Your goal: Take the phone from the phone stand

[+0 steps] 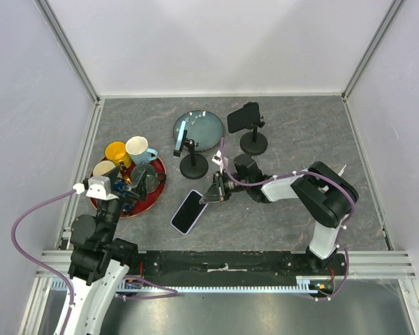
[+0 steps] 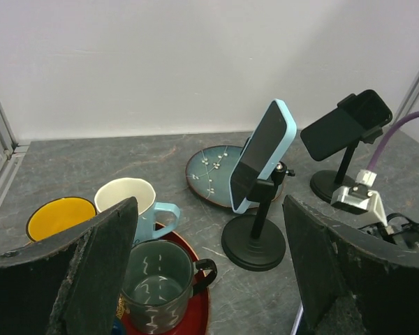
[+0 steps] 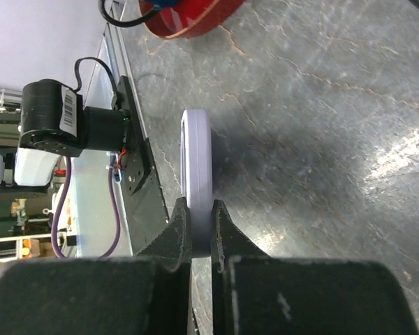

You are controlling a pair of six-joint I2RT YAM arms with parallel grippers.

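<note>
Top view: the R arm reaches left across the table (image 1: 300, 125). The right end effector (image 1: 208, 195) is closed on the upper end of the pale phone (image 1: 188, 212). The phone shows screen-up, slanted toward the near edge, in front of both stands and apart from them. The near stand (image 1: 193, 166) carries a blue phone (image 1: 181, 138); the far stand (image 1: 253, 143) carries a black phone (image 1: 243, 116). A teal plate (image 1: 202, 128) lies just behind the near stand. The left end effector (image 1: 135, 184) hangs over the red tray (image 1: 143, 209). A yellow mug (image 1: 116, 151) and a cream mug (image 1: 137, 147) stand at the tray's far side.

L wrist view: both fingers (image 2: 91, 272) are spread wide w/ nothing betw. them. A dark mug (image 2: 160, 283) sits on the tray just below. Beyond it the blue phone stands tilted in the near stand's clamp, w/ the plate behind it. The black phone on the far stand is further right.

R wrist view: the pale phone is seen edge-on, pinched tight betw. the two fingertips (image 3: 178, 234) at its near end. Its far end points down at the table. Can't tell whether that end touches. The tray's rim shows at the top edge.
</note>
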